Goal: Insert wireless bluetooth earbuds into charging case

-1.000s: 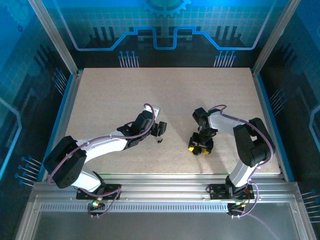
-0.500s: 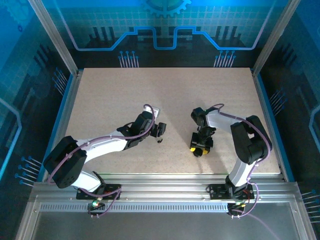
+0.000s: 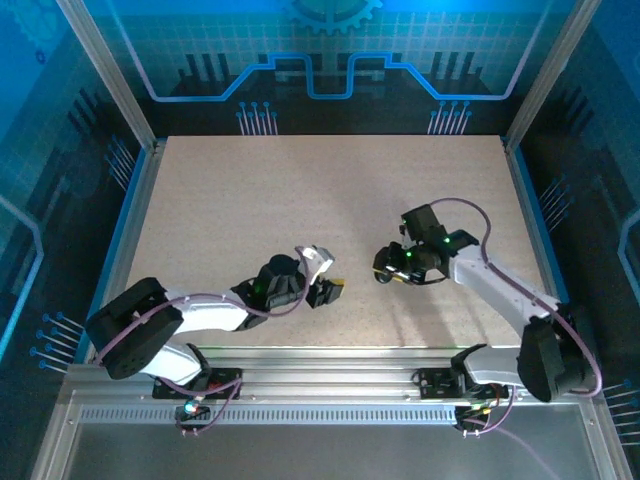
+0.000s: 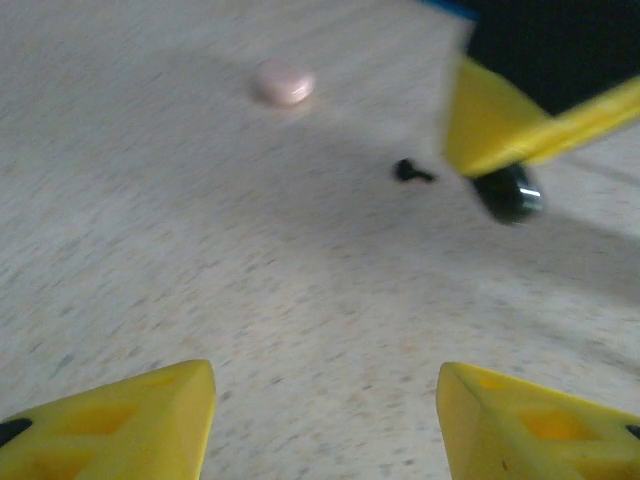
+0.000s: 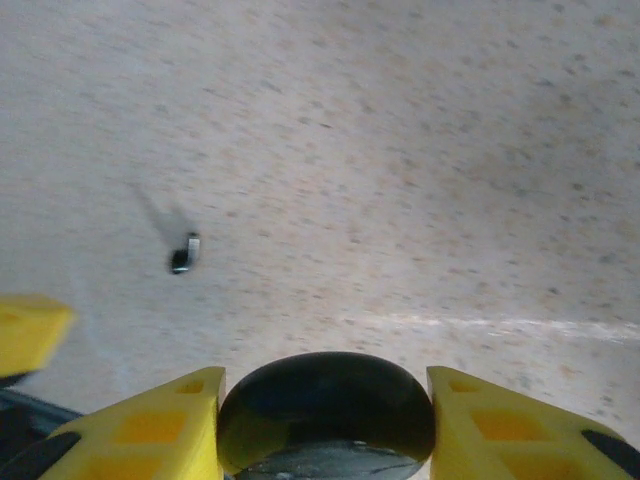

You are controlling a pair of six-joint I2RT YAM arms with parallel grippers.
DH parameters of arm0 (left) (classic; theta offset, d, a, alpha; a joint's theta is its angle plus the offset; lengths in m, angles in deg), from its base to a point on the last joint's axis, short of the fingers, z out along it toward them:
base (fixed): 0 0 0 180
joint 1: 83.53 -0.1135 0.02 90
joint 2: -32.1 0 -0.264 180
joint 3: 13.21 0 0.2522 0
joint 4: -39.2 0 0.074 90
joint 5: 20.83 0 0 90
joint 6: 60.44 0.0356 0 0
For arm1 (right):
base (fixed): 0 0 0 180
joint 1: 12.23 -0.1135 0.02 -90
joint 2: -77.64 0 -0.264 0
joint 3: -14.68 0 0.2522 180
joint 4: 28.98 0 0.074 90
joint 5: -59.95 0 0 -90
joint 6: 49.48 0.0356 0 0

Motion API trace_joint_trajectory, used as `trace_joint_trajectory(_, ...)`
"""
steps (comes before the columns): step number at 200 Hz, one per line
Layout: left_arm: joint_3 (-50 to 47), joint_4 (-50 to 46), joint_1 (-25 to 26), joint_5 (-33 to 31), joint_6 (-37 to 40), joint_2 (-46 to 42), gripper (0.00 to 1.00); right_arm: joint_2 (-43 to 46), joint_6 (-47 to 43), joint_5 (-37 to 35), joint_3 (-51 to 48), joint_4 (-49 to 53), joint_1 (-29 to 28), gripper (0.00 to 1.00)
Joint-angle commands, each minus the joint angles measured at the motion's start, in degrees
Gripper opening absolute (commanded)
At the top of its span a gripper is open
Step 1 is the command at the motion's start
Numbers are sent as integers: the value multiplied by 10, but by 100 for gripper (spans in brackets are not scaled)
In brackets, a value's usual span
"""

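Holding the round case, one bud loose

The right gripper squeezes the charging case by its rim; it looks light, hard and slippery. A tiny earbud lies on the table at ten o'clock from it. The left gripper gapes, empty.

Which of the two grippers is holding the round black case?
The right gripper: it is shut on the charging case. The left gripper is open and empty.
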Motion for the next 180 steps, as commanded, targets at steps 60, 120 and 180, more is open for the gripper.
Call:
trace_joint_trajectory(60, -9, 227, 21, 88, 61, 49, 61, 108, 94, 74, -72, -176, -17, 40)
trace_joint_trajectory(120, 1, 263, 22, 57, 25, 64, 61, 134, 107, 44, -75, -199, -68, 41)
trace_joint_trajectory(180, 10, 280, 23, 45, -12, 64, 55, 117, 105, 15, -60, -216, -101, 41)
